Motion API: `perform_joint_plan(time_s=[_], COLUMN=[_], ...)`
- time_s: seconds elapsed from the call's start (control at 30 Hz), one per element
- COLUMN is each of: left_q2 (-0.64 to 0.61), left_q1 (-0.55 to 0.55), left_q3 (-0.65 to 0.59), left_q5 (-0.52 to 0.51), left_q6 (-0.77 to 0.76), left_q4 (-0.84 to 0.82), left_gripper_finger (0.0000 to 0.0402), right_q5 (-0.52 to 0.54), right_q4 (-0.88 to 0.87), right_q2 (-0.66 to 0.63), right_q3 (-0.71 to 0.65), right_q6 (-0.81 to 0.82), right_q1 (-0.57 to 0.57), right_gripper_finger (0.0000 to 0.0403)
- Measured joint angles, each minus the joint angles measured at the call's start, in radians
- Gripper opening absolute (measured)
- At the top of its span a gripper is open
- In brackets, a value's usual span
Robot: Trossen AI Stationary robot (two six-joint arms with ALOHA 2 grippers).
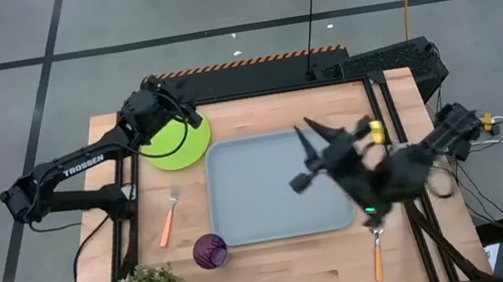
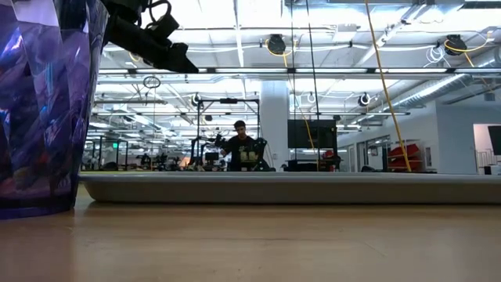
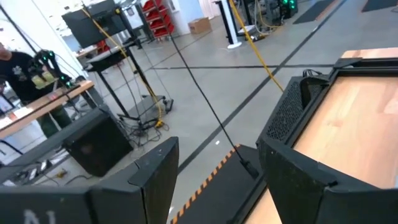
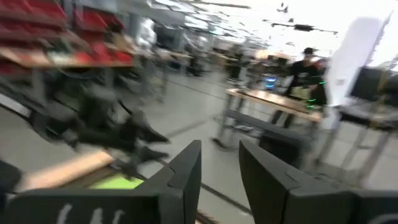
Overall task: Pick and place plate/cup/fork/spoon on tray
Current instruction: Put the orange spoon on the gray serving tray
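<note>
Lime-green round plate on the wooden worktop, partly under the spread left pincer; right pincer spread above grey-blue tray.

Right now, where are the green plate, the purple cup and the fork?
plate (image 1: 182,148), high view, its bare right part.
cup (image 1: 210,251), high view, its open top.
fork (image 1: 168,224), high view, its orange handle.
</note>
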Motion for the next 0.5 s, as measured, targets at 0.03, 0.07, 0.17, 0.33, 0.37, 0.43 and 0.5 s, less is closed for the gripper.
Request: perform_joint_plan(time_s=[0.03, 0.07, 0.17, 0.33, 0.37, 0.43, 0.5], left_q2=[0.0, 0.0, 0.0, 0.0, 0.0, 0.0, 0.0], left_q1=[0.0, 0.0, 0.0, -0.001, -0.003, -0.003, -0.005], left_q3=[0.0, 0.0, 0.0, 0.0, 0.0, 0.0, 0.0], left_q5=[0.001, 0.005, 0.019, 0.057, 0.061, 0.075, 0.077], left_q6=[0.006, 0.007, 0.007, 0.005, -0.001, -0.009, -0.011], left_q4=[0.004, 0.004, -0.007, -0.044, -0.051, -0.066, -0.094], left_gripper_finger=[0.0225, 0.0225, 0.0225, 0.0225, 0.0225, 0.0225, 0.0225], right_q5=[0.003, 0.002, 0.001, -0.359, -0.498, -0.759, -1.007], right_q4=[0.003, 0.015, 0.028, 0.001, -0.022, -0.094, -0.216], right_q2=[0.0, -0.002, -0.011, -0.006, -0.009, -0.015, -0.031], right_q3=[-0.027, -0.051, -0.12, -0.23, -0.237, -0.237, -0.236], right_q6=[0.011, 0.031, 0.079, 0.117, 0.139, 0.275, 0.482], right_q1=[-0.015, -0.025, -0.042, -0.045, -0.055, -0.095, -0.153], right_gripper_finger=[0.0095, 0.0094, 0.0091, 0.0091, 0.0091, 0.0091, 0.0091])
